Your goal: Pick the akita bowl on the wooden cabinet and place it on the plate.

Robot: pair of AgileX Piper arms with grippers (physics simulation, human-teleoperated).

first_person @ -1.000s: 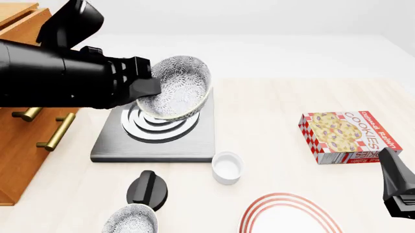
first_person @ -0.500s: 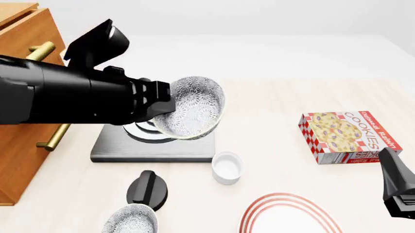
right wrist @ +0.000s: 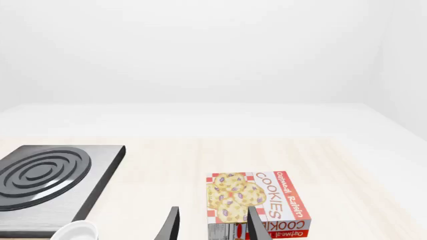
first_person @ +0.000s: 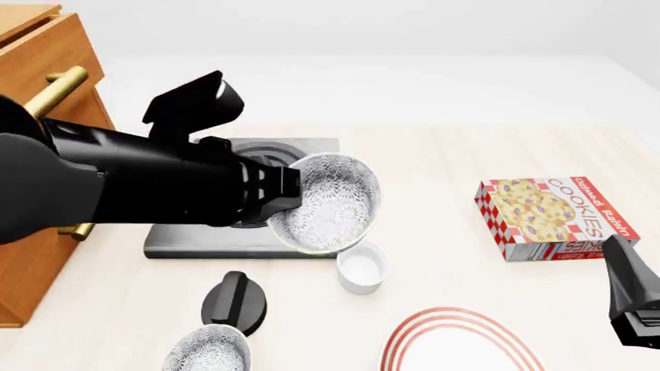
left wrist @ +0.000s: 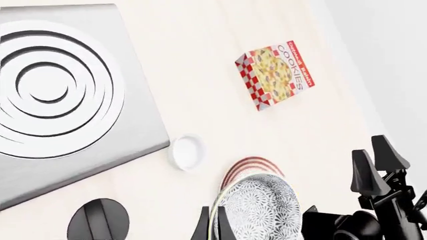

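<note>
The akita bowl (first_person: 332,202), speckled grey and white, hangs tilted in the air above the front right corner of the stove slab, just over the white cup. My left gripper (first_person: 292,197) is shut on its rim. In the left wrist view the bowl (left wrist: 261,210) sits beside the gripper (left wrist: 213,226), covering part of the red-ringed plate (left wrist: 252,166). The plate (first_person: 464,340) lies at the table's front edge, right of the bowl. The wooden cabinet (first_person: 46,73) stands at the far left. My right gripper (right wrist: 212,227) is open and empty, low at the right (first_person: 634,297).
A dark stove slab (first_person: 243,236) with silver rings lies under the left arm. A small white cup (first_person: 361,267) stands between bowl and plate. A second speckled bowl (first_person: 206,352) and a black knob (first_person: 235,301) sit at the front. A cookies box (first_person: 557,216) lies at the right.
My left arm has carried the bowl to the right and toward the table's front, from over the stove rings to just above the white cup. The right arm has not moved.
</note>
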